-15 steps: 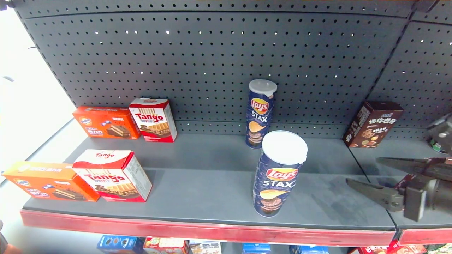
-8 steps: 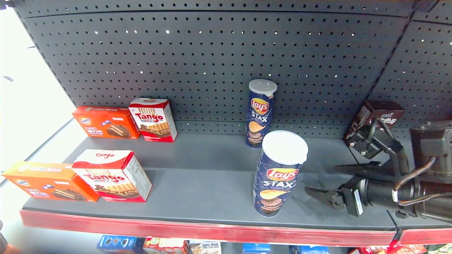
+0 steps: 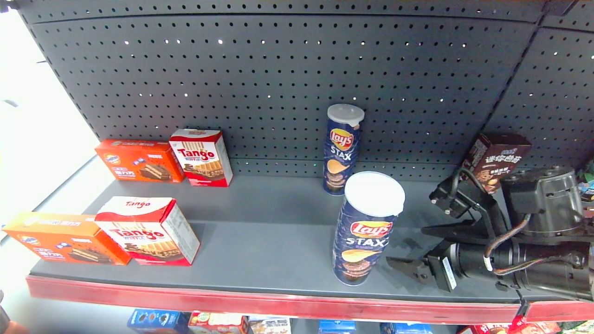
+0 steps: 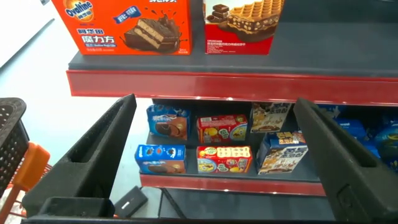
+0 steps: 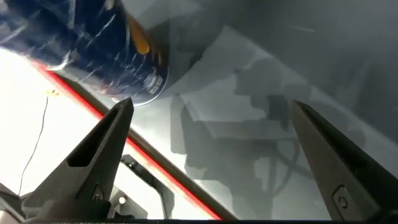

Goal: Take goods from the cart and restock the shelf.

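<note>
while its jaws gape, the right gripper (image 3: 406,245) hangs beside the front can (image 3: 366,232).

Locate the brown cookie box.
In the head view, the brown cookie box stands at the back right of the shelf, against the pegboard, behind the right gripper.

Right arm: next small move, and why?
Probably ease the right gripper left toward the front can until the can sits between the jaws. They stand open and empty, beside the can's lower half and apart from it. In the right wrist view the can is off to one side of the gap.
</note>
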### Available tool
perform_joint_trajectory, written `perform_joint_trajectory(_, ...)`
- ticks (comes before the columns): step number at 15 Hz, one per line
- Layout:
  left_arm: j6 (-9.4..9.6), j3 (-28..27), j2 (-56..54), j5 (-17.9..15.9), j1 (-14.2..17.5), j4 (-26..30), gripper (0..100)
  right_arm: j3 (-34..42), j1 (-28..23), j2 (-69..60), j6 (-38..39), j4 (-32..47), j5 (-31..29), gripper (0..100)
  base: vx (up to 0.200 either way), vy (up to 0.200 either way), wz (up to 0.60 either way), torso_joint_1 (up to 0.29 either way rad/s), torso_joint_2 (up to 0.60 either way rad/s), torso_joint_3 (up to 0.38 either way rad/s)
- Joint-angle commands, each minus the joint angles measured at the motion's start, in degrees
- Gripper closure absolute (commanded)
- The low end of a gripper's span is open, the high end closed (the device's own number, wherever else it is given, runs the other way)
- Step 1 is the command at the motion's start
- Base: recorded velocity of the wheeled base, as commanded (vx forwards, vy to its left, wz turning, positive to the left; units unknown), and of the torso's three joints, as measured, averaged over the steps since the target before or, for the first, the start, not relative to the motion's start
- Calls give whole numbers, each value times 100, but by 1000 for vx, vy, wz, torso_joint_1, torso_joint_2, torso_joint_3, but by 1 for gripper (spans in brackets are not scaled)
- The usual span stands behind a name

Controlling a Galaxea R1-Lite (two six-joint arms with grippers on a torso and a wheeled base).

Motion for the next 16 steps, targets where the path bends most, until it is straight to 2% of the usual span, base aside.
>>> perform_joint_trajectory(1, -1, 0, 7, -5, -2, 0, 0, -85, 14, 159, -3, 1, -64, 0, 0, 0, 0, 0, 0, 0)
perform_joint_trajectory(6, -1, 0, 7, 4, 7, 0, 0, -243, 208, 370, -3, -8, -82, 0, 0, 0, 0, 0, 0, 0)
perform_joint_trajectory(16, -1, 0, 7, 4, 7, 0, 0, -436, 181, 449, -3, -8, -91, 0, 0, 0, 0, 0, 0, 0)
